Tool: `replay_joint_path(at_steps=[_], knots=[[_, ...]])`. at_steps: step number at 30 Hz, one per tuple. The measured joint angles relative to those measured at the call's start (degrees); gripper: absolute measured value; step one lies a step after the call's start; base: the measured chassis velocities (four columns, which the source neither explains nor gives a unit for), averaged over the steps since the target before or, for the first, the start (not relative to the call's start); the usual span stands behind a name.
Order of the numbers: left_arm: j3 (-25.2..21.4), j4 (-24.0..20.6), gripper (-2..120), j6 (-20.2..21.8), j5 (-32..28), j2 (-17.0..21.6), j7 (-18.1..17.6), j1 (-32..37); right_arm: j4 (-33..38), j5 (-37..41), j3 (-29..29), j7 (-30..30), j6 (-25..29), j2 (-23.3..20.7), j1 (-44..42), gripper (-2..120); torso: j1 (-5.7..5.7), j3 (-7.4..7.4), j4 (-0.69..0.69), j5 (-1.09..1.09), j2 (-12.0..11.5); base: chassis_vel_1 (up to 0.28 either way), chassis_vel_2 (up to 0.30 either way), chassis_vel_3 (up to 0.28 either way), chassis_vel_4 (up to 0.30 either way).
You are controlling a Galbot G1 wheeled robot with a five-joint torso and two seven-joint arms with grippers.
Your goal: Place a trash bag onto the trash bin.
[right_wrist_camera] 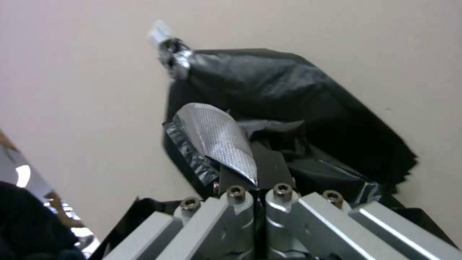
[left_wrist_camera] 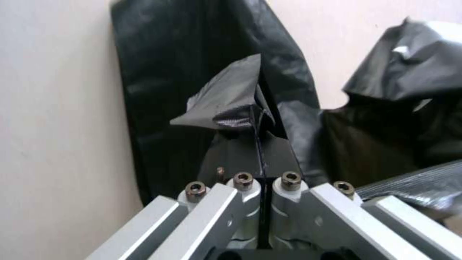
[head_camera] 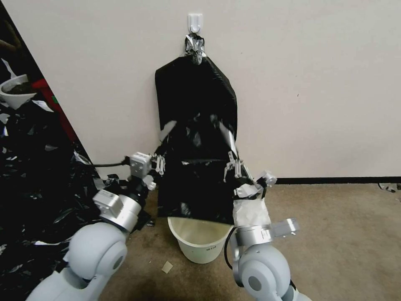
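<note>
Head view: left pincer (head_camera: 160,164) and right pincer (head_camera: 234,166) each pinched tight on edge of trash bag (head_camera: 196,184), held spread just above trash bin (head_camera: 200,240) on floor. Bag stack (head_camera: 194,96) hangs on wall hook (head_camera: 195,21) behind.

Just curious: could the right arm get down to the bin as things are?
Probably yes. The right gripper is shut on the trash bag, which hangs over the bin. The bin's mouth sits open just below, but the arm has its hands full with the bag.
</note>
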Motion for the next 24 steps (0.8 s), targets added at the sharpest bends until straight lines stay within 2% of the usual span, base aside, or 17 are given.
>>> replay_joint_path(at_steps=[11,17,19,21,24], knots=[[3.6,5.9,0,-3.4,3.7,-5.3,1.1,0.7,-6.7,-0.4,0.4,-0.3,3.0,0.3,1.2,0,0.00,0.00,0.01,0.00,0.0,0.000,0.000,0.000,0.000],[5.9,9.0,0,-4.5,6.5,-7.0,1.1,2.7,-9.2,-2.5,0.3,0.5,3.5,-0.1,0.1,0,0.00,0.00,0.01,0.00,0.0,0.000,0.000,0.000,0.000],[8.2,10.7,0,-4.6,9.1,-7.6,-0.1,4.9,-11.0,-5.8,-0.5,4.4,3.0,-0.6,-1.3,0,0.00,0.00,0.00,0.00,0.0,0.000,0.000,0.000,0.000],[8.7,11.0,0,-4.6,9.7,-7.7,-0.6,5.4,-11.3,-6.4,-0.6,5.2,2.7,-0.7,-1.6,0,0.00,0.00,0.00,0.00,0.0,0.000,0.000,0.000,0.000],[12.0,12.6,0,-4.5,15.2,-8.1,-4.9,7.9,-12.0,-8.4,-1.5,11.3,0.0,-1.5,-3.4,0,0.00,0.00,0.01,0.01,0.0,0.000,0.000,0.000,0.000]])
